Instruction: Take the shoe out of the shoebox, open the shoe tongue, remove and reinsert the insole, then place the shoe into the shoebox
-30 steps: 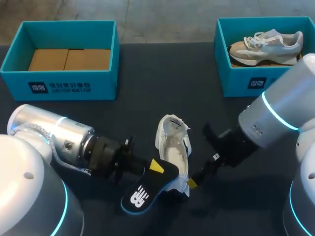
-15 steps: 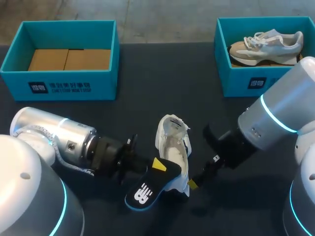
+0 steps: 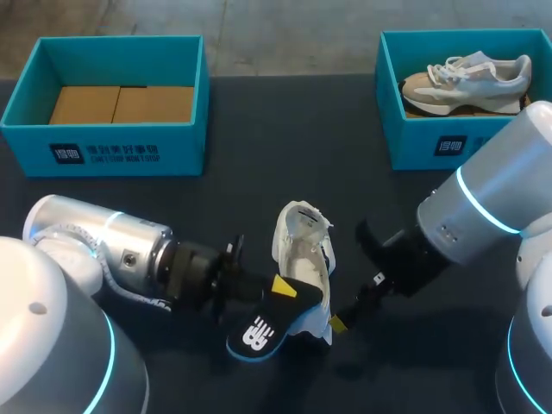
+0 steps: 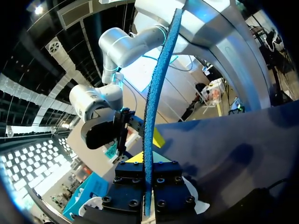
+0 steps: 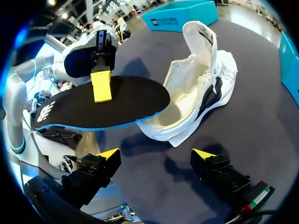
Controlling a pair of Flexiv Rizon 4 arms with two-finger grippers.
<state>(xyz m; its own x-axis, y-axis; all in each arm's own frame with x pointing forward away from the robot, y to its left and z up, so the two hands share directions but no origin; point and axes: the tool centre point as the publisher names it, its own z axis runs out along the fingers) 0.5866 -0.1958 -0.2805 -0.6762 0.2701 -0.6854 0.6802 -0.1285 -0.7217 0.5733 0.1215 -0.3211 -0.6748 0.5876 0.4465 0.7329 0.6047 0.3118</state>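
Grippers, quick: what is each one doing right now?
Left gripper: shut on the black blue-edged insole.
Right gripper: open, holding nothing, beside the white sneaker.

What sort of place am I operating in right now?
Probably a robot test bench for shoe handling: dark table, open teal shoebox, second shoebox holding a sneaker, white shoe, its insole in the left gripper.

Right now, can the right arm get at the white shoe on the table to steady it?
Probably yes. The right gripper is open, and the white shoe lies just ahead of it with nothing between them. The insole in the left gripper hangs over the shoe's other side.
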